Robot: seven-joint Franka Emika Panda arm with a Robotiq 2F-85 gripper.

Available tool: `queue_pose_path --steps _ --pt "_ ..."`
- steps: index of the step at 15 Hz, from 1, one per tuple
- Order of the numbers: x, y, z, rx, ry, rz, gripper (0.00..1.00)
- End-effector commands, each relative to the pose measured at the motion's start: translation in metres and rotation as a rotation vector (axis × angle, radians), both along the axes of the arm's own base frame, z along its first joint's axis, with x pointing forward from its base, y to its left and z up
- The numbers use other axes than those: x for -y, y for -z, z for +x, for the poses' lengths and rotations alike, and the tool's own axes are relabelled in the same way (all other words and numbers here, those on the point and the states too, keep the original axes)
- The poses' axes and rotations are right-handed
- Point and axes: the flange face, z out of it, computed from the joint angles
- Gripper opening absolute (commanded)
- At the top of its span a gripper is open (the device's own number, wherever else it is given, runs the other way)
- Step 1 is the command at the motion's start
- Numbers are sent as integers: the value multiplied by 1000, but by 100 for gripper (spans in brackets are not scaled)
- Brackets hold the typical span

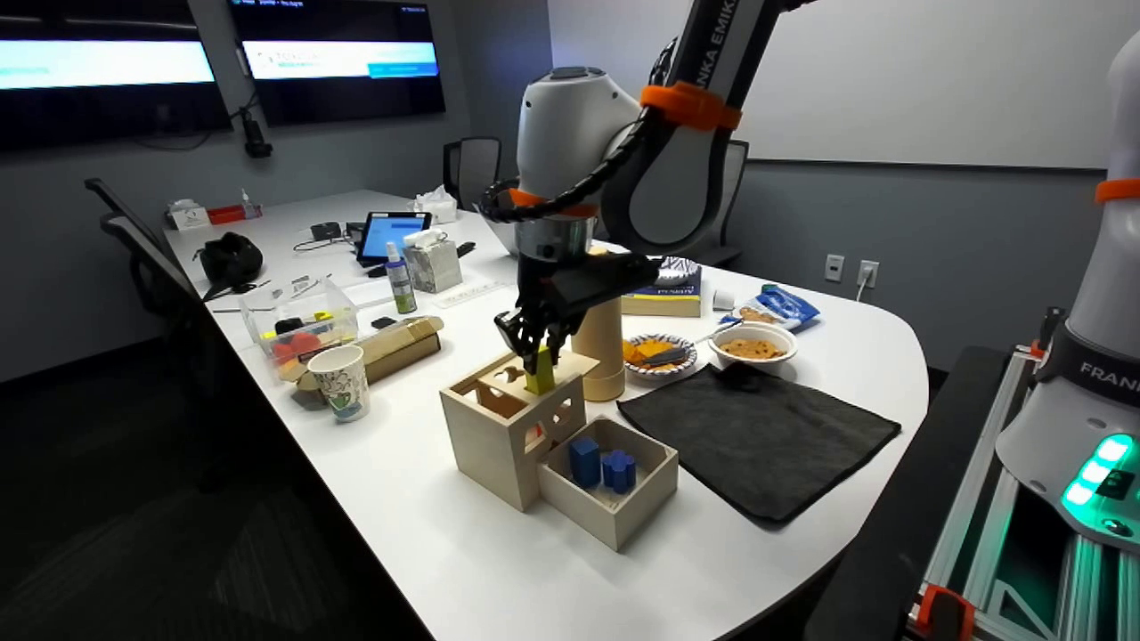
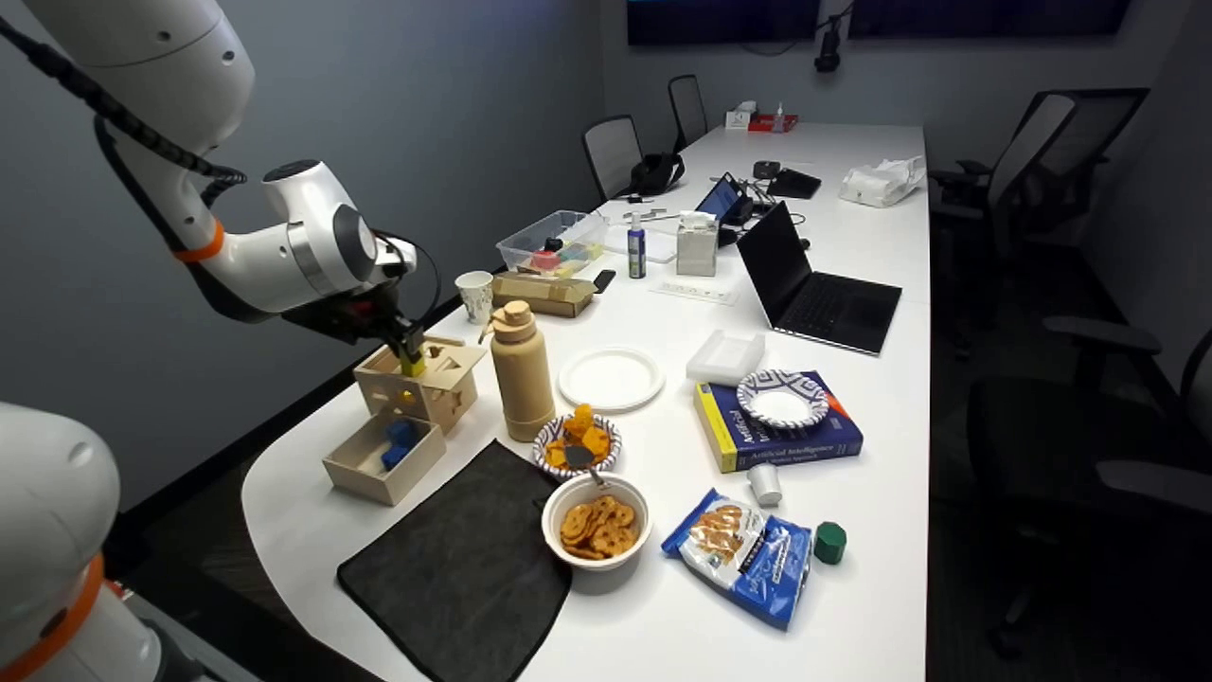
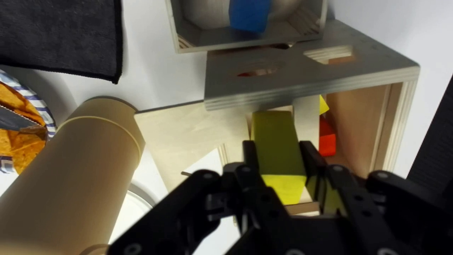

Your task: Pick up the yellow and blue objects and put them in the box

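Note:
My gripper (image 3: 277, 152) is shut on an upright yellow block (image 3: 277, 141), with one finger on each side. The block also shows in both exterior views (image 1: 540, 372) (image 2: 414, 366), at the top of the wooden box (image 1: 485, 445) (image 2: 454, 403). Its lower end is at a cut-out in the box's lid (image 3: 184, 131); I cannot tell how far in it reaches. The lid is slid partly off, leaving part of the top open. Two blue blocks (image 1: 585, 461) (image 1: 619, 472) stand in the low wooden tray (image 1: 579, 512) against the box; one blue block (image 3: 249, 14) shows in the wrist view.
A red block (image 3: 327, 141) lies inside the box. A tan bottle (image 1: 604, 352) stands close beside the lid. A black cloth (image 1: 757, 436), a bowl of orange food (image 2: 578, 445) and a bowl of crackers (image 2: 598, 530) are nearby. A paper cup (image 1: 340, 383) stands beyond the box.

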Motion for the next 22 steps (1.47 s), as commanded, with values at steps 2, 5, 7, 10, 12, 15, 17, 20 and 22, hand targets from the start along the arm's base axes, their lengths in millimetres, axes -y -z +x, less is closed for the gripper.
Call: queue_pose_path --steps 2,5,7,10,12,15,17,20,22 --pt "1 3 6 2 9 -1 11" --pt "-3 7 7 -4 -2 0 11" --pt "-7 9 6 -12 -13 2 11" --pt "-14 9 4 -10 -24 6 69" --pt "-16 4 2 -4 -23 12 84" --pt "-17 -7 -6 7 -12 22 100" --pt "-18 -16 -17 12 4 37 100" --pt "-16 -25 -38 17 41 53 100" --pt "-13 -24 -54 5 76 67 100"
